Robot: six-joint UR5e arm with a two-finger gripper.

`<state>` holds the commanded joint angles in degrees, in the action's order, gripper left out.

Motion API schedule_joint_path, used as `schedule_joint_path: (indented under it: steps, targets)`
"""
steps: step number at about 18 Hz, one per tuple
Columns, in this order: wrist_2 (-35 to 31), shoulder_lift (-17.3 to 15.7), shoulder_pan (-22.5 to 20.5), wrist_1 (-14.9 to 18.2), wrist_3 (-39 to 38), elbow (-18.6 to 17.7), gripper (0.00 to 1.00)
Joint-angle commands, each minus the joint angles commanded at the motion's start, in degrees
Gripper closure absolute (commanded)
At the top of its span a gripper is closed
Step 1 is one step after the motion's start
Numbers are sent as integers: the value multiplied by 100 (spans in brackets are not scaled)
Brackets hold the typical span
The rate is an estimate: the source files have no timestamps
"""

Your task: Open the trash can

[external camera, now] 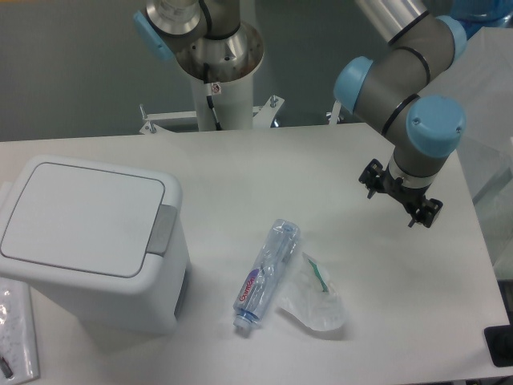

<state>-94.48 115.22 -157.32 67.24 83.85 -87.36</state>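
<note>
The white boxy trash can point(96, 273) stands at the table's front left. Its flat lid point(80, 216) lies shut, and the grey push-button tab point(163, 230) sits on its right edge. My gripper point(398, 195) hangs over the right side of the table, far from the can and pointing down. Its two black fingers point(371, 176) are spread apart with nothing between them. The wrist's blue cap hides part of the gripper.
A clear crushed plastic bottle point(266, 273) lies in the middle front, with a crumpled clear plastic piece point(317, 298) just right of it. A flat packet point(16, 329) lies at the front left edge. The robot's base column point(216, 72) stands behind the table.
</note>
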Motion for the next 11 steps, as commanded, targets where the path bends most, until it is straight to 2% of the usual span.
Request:
schedule_joint_path:
  steps: [4, 9, 11]
  targets:
    - [44, 0, 0, 0, 0, 0, 0]
    - [623, -18, 0, 9, -131, 0, 0]
    - [938, -26, 17, 0, -542, 26, 0]
